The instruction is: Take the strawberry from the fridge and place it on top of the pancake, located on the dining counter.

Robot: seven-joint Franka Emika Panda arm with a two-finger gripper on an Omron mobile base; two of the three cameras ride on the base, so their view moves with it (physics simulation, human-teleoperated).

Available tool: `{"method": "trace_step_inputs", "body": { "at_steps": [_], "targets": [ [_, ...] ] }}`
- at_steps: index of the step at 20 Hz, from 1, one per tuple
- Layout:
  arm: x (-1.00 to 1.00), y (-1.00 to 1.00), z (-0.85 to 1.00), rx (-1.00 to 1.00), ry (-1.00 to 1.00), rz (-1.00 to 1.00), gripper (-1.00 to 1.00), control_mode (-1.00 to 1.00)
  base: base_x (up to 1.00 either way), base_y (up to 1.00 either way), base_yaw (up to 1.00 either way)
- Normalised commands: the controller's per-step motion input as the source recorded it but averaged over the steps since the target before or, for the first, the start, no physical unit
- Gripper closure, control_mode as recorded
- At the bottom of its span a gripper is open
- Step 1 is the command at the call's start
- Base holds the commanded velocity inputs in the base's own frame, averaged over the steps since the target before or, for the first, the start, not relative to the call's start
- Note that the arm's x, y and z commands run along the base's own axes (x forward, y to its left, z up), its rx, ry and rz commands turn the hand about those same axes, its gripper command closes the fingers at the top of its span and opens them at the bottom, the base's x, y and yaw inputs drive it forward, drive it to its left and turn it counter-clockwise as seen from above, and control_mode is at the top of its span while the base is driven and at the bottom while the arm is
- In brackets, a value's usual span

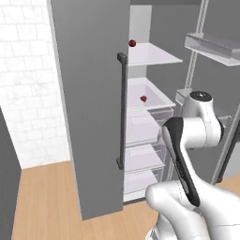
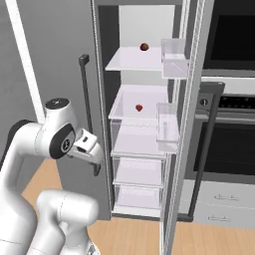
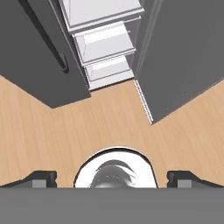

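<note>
- Fridge (image 1: 89, 108): tall, matte grey, right door swung open, left one shut. White shelves and clear drawers show inside. Left door's dark bar handle (image 1: 121, 110) faces the base cameras.
- Oven (image 2: 231, 124): dark, built into the wall just right of the fridge, seen past the open right door.
- Floor (image 3: 109, 127): light wood planks in front of the fridge. Hand view looks down on it and on the lowest drawers (image 3: 107, 65) between the shut left door and the open right one.
- Arm: white, folded up in front of the fridge, outside the cabinet, elbow high.
- Right door bins (image 2: 168, 124): clear, two of them, one above the other, on the inner face of the door.
- Hand (image 3: 112, 178): fingers (image 3: 41, 178) set wide apart, nothing between them. Pointed down at the floor, well apart from the shelves.
- Darker, rounder red fruit (image 2: 144, 47): on the upper shelf (image 2: 132, 62), toward the back.
- Strawberry (image 2: 139, 107): tiny, bright red, resting on the middle shelf (image 2: 129, 107), one level below the darker fruit, above the clear drawers. Also seen from the left base view (image 1: 143, 98), near the shelf's middle.
</note>
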Motion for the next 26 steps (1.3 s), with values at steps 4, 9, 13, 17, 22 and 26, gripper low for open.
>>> {"method": "trace_step_inputs", "body": {
  "at_steps": [4, 9, 13, 17, 22, 26],
  "targets": [
    [0.0, 0.0, 0.0, 0.0, 0.0, 0.0, -1.0, 1.0, 0.0, -0.11, -0.32],
    [0.0, 0.0, 0.0, 0.0, 0.0, 0.0, -1.0, 1.0, 0.14, 0.0, -0.13],
    [0.0, 0.0, 0.0, 0.0, 0.0, 0.0, -1.0, 1.0, 0.81, -0.05, 0.0],
    [0.0, 0.0, 0.0, 0.0, 0.0, 0.0, -1.0, 1.0, 0.74, 0.0, 0.0],
    [0.0, 0.0, 0.0, 0.0, 0.0, 0.0, -1.0, 1.0, 0.54, 0.0, 0.0],
    [0.0, 0.0, 0.0, 0.0, 0.0, 0.0, -1.0, 1.0, 0.34, -0.03, 0.02]
  ]
}}
